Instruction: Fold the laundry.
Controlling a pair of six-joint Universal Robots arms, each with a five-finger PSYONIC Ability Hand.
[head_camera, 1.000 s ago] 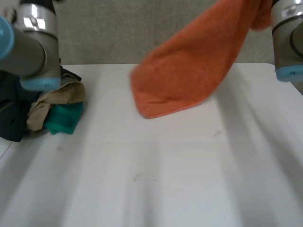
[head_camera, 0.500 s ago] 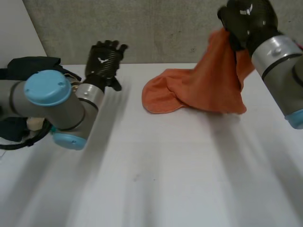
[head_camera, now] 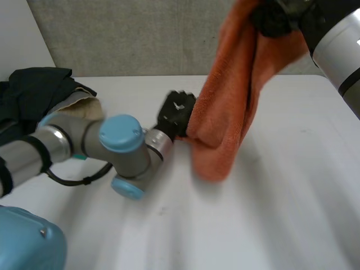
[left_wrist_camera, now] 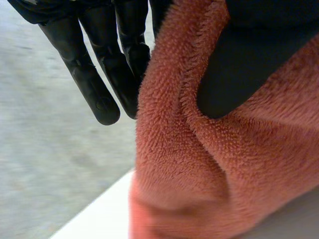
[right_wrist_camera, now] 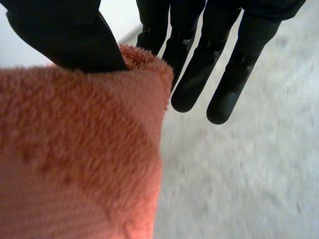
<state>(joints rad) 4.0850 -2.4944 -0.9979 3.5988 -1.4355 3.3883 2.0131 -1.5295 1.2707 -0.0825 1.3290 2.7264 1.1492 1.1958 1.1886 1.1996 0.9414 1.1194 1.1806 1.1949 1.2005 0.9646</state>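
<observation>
An orange towel (head_camera: 230,107) hangs in a long fold from my right hand (head_camera: 275,19), high over the back right of the white table (head_camera: 281,225). The towel's low end just reaches the tabletop. In the right wrist view the thumb (right_wrist_camera: 65,35) presses the towel's top edge (right_wrist_camera: 75,149) against the straight fingers (right_wrist_camera: 224,94). My left hand (head_camera: 175,115) is at the towel's lower left edge, close above the table. In the left wrist view its thumb (left_wrist_camera: 249,59) pinches the pile (left_wrist_camera: 199,174) against the fingers (left_wrist_camera: 99,84).
A heap of other laundry lies at the table's back left: a dark garment (head_camera: 34,90) over a beige one (head_camera: 84,107). My left arm (head_camera: 121,146) stretches across the table's middle. A grey wall (head_camera: 140,39) runs behind the table.
My left hand has swung from the back left over to the towel and closed on its lower edge. My right hand has moved the towel at about the same height, so it still hangs.
</observation>
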